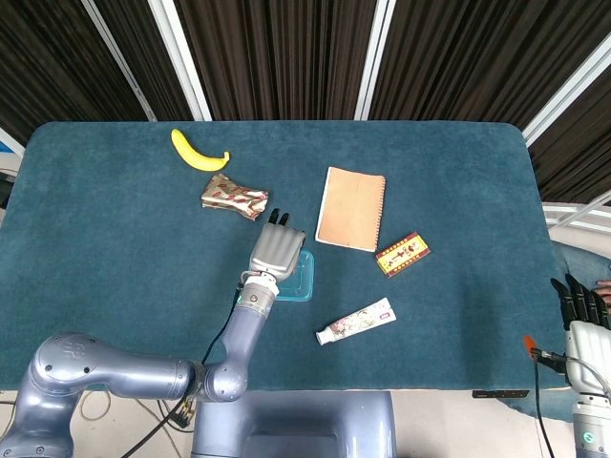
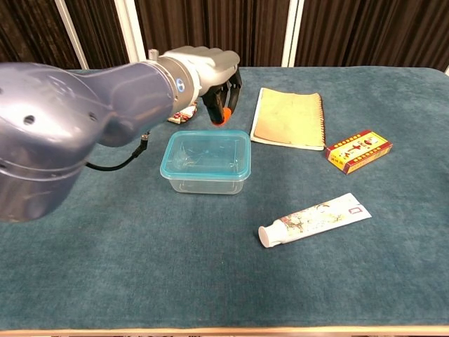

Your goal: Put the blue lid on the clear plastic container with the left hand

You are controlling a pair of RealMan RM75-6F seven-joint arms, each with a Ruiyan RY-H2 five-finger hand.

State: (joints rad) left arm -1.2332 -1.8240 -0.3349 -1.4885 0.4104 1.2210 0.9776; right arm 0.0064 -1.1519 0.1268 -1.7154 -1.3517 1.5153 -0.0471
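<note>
- The left hand (image 1: 276, 250) hovered over the blue lid (image 1: 302, 279) on the container, fingers curled.
- A notebook (image 1: 350, 207) lay to the right, a banana (image 1: 198, 152) far left on the desk (image 1: 115, 229).

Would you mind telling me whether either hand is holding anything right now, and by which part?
Nothing is held. The left hand hovers with curled fingers above the container's far edge; its blue lid is already on. The right hand holds nothing.

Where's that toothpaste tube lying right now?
The toothpaste tube lies near the table's front edge, right of the clear plastic container, in front of the small red box.
</note>
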